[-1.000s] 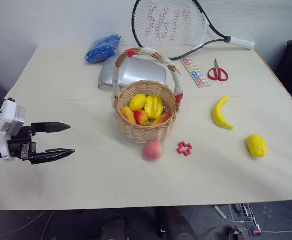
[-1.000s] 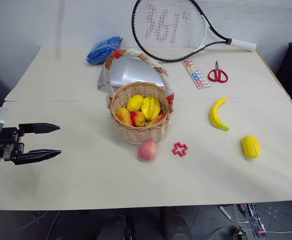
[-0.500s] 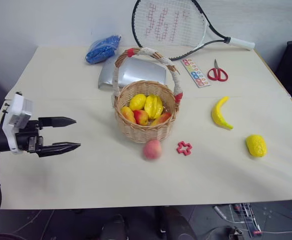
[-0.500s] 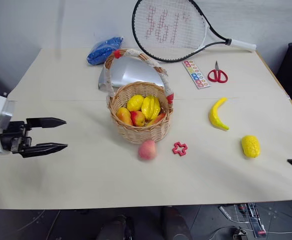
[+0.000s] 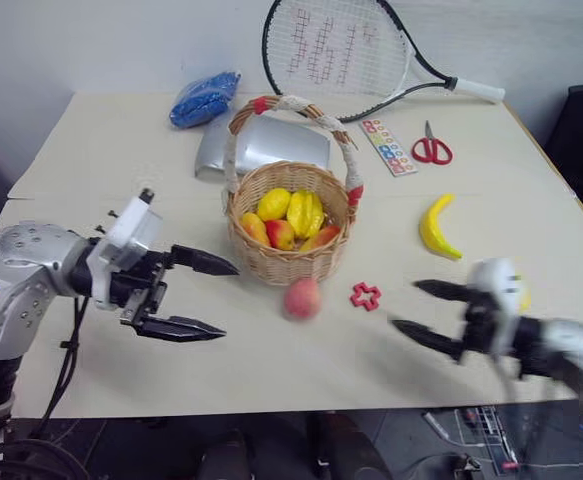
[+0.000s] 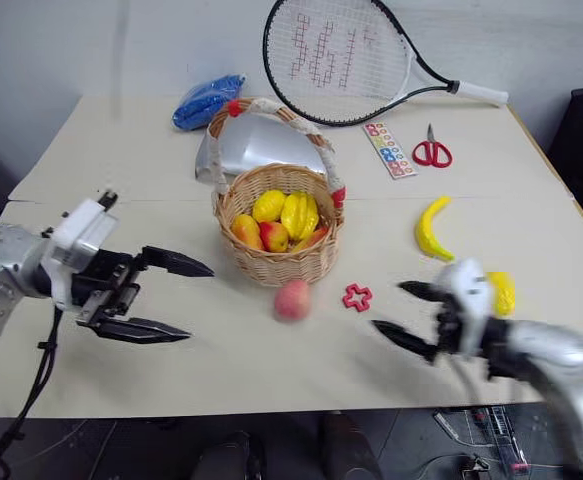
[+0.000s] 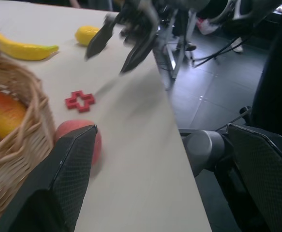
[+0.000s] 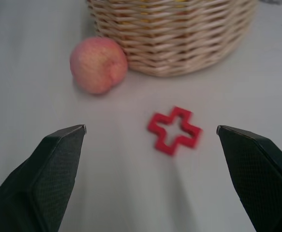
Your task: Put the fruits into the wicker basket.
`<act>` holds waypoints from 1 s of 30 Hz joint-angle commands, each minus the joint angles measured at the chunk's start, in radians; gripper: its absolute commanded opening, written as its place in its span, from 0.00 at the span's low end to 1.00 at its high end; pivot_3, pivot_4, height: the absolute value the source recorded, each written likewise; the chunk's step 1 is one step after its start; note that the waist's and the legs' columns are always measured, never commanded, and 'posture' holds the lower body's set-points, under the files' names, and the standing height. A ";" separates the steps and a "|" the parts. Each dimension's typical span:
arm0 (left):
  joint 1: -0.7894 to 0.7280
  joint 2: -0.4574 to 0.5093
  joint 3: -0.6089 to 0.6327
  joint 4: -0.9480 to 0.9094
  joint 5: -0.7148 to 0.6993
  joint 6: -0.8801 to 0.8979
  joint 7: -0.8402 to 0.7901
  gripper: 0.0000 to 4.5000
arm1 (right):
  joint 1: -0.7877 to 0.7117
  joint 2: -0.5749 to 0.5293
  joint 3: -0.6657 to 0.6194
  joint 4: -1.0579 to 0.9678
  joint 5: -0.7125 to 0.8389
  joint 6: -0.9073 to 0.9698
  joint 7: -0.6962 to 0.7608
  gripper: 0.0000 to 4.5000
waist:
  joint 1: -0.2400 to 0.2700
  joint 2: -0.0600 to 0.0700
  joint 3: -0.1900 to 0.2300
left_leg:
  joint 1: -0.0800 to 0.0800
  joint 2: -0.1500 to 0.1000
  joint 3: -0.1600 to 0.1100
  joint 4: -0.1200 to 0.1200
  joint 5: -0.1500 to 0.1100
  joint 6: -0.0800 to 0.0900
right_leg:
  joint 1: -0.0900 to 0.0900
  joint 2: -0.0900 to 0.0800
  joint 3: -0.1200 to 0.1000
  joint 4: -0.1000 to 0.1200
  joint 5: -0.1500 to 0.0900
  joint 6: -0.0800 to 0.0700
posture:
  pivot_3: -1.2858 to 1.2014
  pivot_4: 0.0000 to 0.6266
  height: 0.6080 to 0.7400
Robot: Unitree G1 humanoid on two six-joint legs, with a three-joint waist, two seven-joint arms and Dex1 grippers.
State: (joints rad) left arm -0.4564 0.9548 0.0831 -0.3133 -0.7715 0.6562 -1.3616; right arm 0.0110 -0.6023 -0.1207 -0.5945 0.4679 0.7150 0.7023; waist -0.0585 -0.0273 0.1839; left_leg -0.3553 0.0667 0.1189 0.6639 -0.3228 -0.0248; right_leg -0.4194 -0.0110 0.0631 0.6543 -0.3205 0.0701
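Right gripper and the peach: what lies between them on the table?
The red cross-shaped piece lies between the right gripper and the peach, seen in the right wrist view.

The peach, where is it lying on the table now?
In the head views, the peach lies on the table just in front of the wicker basket, with the red cross-shaped piece on its right.

Cream table [image 5: 121, 150] carrying wicker basket [image 5: 289, 262] at centre, peach [image 5: 303, 298] and red cross [image 5: 366, 295] lying near it, banana [image 5: 435, 228] right, racket [image 5: 341, 50] far
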 commanded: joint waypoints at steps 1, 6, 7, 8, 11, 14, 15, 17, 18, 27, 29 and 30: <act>-0.019 -0.017 0.001 -0.014 0.006 -0.017 0.022 1.00 | -0.044 0.091 0.118 -0.003 -0.132 -0.040 -0.180 1.00 | 0.002 0.000 0.000 | -0.002 0.000 0.001 0.001 0.000 0.000 | -0.003 0.000 0.001 0.001 0.000 0.000 | 0.52 0.24 1.00; -0.027 -0.032 -0.003 -0.007 0.016 -0.022 0.036 1.00 | -0.090 0.168 0.218 0.080 -0.246 -0.093 -0.280 1.00 | 0.002 -0.001 0.000 | -0.008 0.000 0.001 0.004 0.001 0.000 | -0.009 0.001 0.000 0.005 0.000 0.000 | 0.52 0.24 1.00; -0.028 -0.033 -0.004 -0.008 0.018 -0.023 0.038 1.00 | -0.099 0.177 0.220 0.095 -0.261 -0.103 -0.297 1.00 | 0.002 -0.001 0.000 | -0.008 -0.001 0.001 0.005 0.001 0.000 | -0.010 0.001 0.000 0.005 0.000 0.000 | 0.52 0.24 1.00; -0.032 -0.034 -0.003 -0.006 0.020 -0.023 0.042 1.00 | -0.106 0.181 0.212 0.104 -0.274 -0.109 -0.313 1.00 | 0.002 -0.001 0.000 | -0.008 -0.001 0.001 0.005 0.001 0.000 | -0.010 0.001 0.000 0.005 0.000 0.000 | 0.52 0.24 1.00; -0.035 -0.033 0.004 0.001 0.022 -0.026 0.048 1.00 | -0.104 0.187 0.189 0.117 -0.297 -0.115 -0.344 1.00 | 0.002 -0.001 0.000 | -0.009 -0.001 0.001 0.004 0.001 0.000 | -0.010 0.001 0.000 0.005 0.000 -0.001 | 0.52 0.24 1.00; -0.025 -0.034 0.004 0.002 0.032 -0.037 0.052 1.00 | -0.086 0.183 0.167 0.142 -0.308 -0.117 -0.359 1.00 | 0.002 -0.001 0.000 | -0.010 -0.001 0.000 0.004 0.001 0.000 | -0.011 0.002 0.000 0.005 0.000 -0.001 | 0.52 0.24 1.00; -0.022 -0.034 0.003 -0.002 0.034 -0.039 0.054 1.00 | -0.079 0.184 0.164 0.147 -0.305 -0.116 -0.358 1.00 | 0.002 -0.001 0.000 | -0.010 -0.001 0.000 0.004 0.001 0.000 | -0.011 0.002 0.000 0.005 0.000 -0.001 | 0.52 0.24 1.00; -0.015 -0.035 0.002 -0.009 0.034 -0.041 0.056 1.00 | -0.069 0.197 0.156 0.152 -0.293 -0.109 -0.360 1.00 | 0.002 -0.001 -0.001 | -0.010 -0.001 0.000 0.004 0.001 0.000 | -0.011 0.002 0.000 0.005 0.000 -0.001 | 0.52 0.24 1.00; -0.017 -0.037 0.001 -0.014 0.032 -0.039 0.060 1.00 | -0.065 0.209 0.147 0.158 -0.281 -0.095 -0.363 1.00 | 0.002 -0.001 -0.001 | -0.010 -0.001 0.000 0.004 0.001 0.000 | -0.011 0.002 0.000 0.005 0.000 -0.001 | 0.52 0.24 1.00; -0.024 -0.047 -0.011 0.001 0.059 -0.063 0.066 1.00 | -0.044 0.237 0.143 0.184 -0.240 -0.058 -0.346 1.00 | 0.002 -0.003 -0.002 | -0.009 -0.001 0.000 0.004 0.001 0.000 | -0.010 0.002 0.000 0.006 0.000 -0.001 | 0.52 0.24 1.00; -0.020 -0.048 -0.010 0.001 0.061 -0.067 0.066 1.00 | -0.034 0.240 0.138 0.149 -0.210 -0.059 -0.327 1.00 | 0.002 -0.003 -0.002 | -0.009 -0.001 0.000 0.004 0.001 0.000 | -0.010 0.001 0.000 0.006 0.000 -0.001 | 0.52 0.24 1.00; -0.019 -0.049 -0.010 0.003 0.063 -0.070 0.067 1.00 | -0.029 0.241 0.134 0.122 -0.190 -0.055 -0.314 1.00 | 0.002 -0.003 -0.002 | -0.009 -0.001 0.000 0.004 0.001 0.000 | -0.010 0.001 0.000 0.005 0.000 -0.001 | 0.52 0.24 1.00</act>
State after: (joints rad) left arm -0.4681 0.9086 0.0602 -0.3028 -0.7090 0.6021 -1.2956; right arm -0.0373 -0.3641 0.0253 -0.4307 0.2377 0.6431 0.3640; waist -0.0561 -0.0307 0.1817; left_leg -0.3646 0.0660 0.1187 0.6682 -0.3217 -0.0249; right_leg -0.4295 -0.0096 0.0626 0.6597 -0.3208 0.0694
